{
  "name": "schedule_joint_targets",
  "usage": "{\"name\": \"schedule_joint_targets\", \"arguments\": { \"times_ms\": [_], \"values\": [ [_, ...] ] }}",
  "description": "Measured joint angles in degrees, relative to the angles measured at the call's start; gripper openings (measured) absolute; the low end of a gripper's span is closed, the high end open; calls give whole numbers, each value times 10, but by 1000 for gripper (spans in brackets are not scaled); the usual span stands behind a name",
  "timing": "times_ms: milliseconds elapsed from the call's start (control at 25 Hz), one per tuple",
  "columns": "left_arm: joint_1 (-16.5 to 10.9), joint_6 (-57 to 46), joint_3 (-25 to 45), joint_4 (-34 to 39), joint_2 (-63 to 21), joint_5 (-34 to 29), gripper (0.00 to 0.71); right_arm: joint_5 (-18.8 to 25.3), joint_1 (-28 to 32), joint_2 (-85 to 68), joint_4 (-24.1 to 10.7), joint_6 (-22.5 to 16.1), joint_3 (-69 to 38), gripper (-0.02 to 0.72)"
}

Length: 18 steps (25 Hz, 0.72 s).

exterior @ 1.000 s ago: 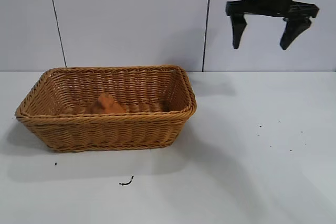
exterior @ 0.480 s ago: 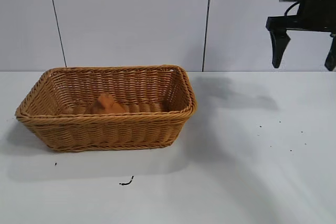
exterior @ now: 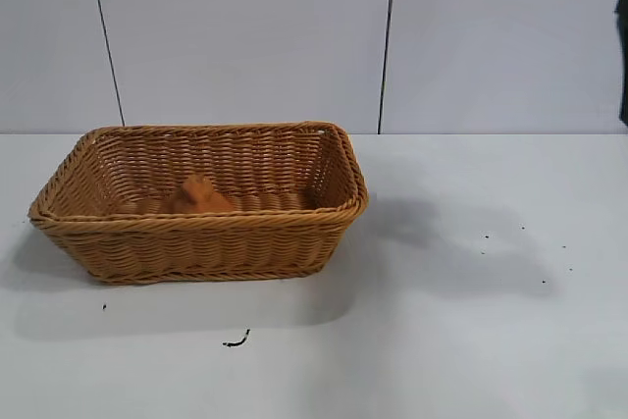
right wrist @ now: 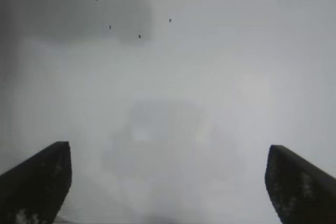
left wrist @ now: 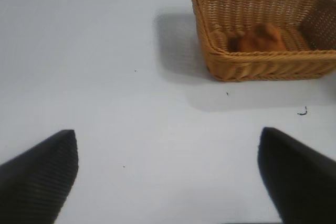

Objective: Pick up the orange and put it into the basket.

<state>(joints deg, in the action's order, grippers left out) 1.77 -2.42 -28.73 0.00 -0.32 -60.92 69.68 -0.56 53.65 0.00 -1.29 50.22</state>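
The tan wicker basket [exterior: 201, 203] stands on the white table at the left. The dull-orange orange [exterior: 196, 195] lies inside it on the basket floor. Both also show in the left wrist view: the basket [left wrist: 220, 56] and the orange [left wrist: 260, 38] inside it. My left gripper [left wrist: 168, 174] is open and empty, well away from the basket over bare table; it is outside the exterior view. My right gripper [right wrist: 168, 179] is open and empty over bare table. Only a dark sliver of the right arm [exterior: 624, 51] shows at the exterior view's right edge.
A small black scrap [exterior: 235, 341] lies on the table in front of the basket. Several dark specks [exterior: 520, 252] dot the table at the right. A white panelled wall stands behind the table.
My right gripper, open and empty, has moved right from above the table's back until almost out of the exterior view. The basket and orange have not moved.
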Motion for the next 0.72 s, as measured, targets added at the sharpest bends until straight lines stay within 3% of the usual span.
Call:
{"name": "schedule_joint_targets", "arguments": {
  "times_ms": [360,720],
  "values": [
    [0,0,0,0,0,0,666,-103,0,-335,0,6,-174,694],
    [0,0,0,0,0,0,666,-111,0,-470,0,17,-221,694]
  ]
}}
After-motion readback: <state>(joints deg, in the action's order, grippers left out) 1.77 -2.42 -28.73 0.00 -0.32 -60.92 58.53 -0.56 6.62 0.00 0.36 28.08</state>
